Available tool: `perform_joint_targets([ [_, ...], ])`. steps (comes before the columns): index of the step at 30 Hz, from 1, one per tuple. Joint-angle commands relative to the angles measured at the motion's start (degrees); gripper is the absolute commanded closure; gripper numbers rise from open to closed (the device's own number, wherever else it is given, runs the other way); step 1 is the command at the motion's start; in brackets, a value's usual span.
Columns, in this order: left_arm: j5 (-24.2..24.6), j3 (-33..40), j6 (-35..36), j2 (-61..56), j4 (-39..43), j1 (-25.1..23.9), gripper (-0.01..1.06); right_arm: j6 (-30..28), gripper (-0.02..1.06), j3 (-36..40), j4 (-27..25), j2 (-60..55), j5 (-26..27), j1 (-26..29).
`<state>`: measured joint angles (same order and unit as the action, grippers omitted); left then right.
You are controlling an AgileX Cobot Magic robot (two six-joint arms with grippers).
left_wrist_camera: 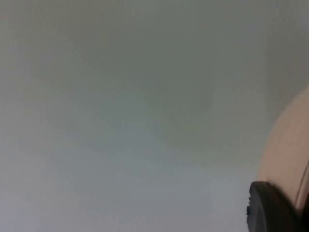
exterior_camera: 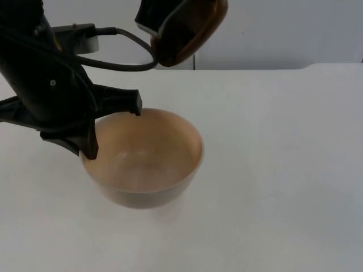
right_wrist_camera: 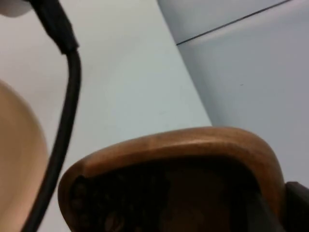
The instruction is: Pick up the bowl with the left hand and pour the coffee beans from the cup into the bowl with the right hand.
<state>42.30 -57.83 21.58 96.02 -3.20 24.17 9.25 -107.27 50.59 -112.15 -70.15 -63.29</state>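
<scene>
A pale beige bowl (exterior_camera: 150,158) hangs just above the white table, left of centre. My left gripper (exterior_camera: 112,129) is shut on its left rim. The bowl's inside is bare. In the left wrist view the bowl's outer wall (left_wrist_camera: 287,150) sits beside one black fingertip (left_wrist_camera: 270,208). Above and behind the bowl, my right gripper (exterior_camera: 170,25) is shut on a brown wooden cup (exterior_camera: 190,28), which is tipped with its mouth towards the bowl. In the right wrist view dark coffee beans (right_wrist_camera: 120,203) lie inside the cup (right_wrist_camera: 193,145), with the bowl's rim (right_wrist_camera: 19,159) to the left.
The white table (exterior_camera: 283,170) stretches open to the right and front of the bowl. The grey partition wall (exterior_camera: 283,34) closes off the back edge.
</scene>
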Motion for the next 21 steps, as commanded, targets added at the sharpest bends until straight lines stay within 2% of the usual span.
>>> perform_joint_targets([
  [1,-0.6,-0.12,0.16,-0.13,-0.61,-0.21,1.05,-1.24,1.04,-0.49,2.14,0.43,0.19,-0.51],
  [6,-0.6,-0.12,0.16,-0.13,-0.61,-0.21,1.05,-2.45,1.04,-0.49,2.69,0.43,0.19,-0.7],
  [11,-0.6,-0.12,0.16,-0.13,-0.61,-0.21,1.05,-3.38,1.04,-0.49,6.61,0.43,0.19,-1.49],
  [21,-0.6,-0.12,0.16,-0.13,-0.61,-0.21,1.05,-5.84,1.04,-0.49,9.12,0.43,0.19,-2.67],
])
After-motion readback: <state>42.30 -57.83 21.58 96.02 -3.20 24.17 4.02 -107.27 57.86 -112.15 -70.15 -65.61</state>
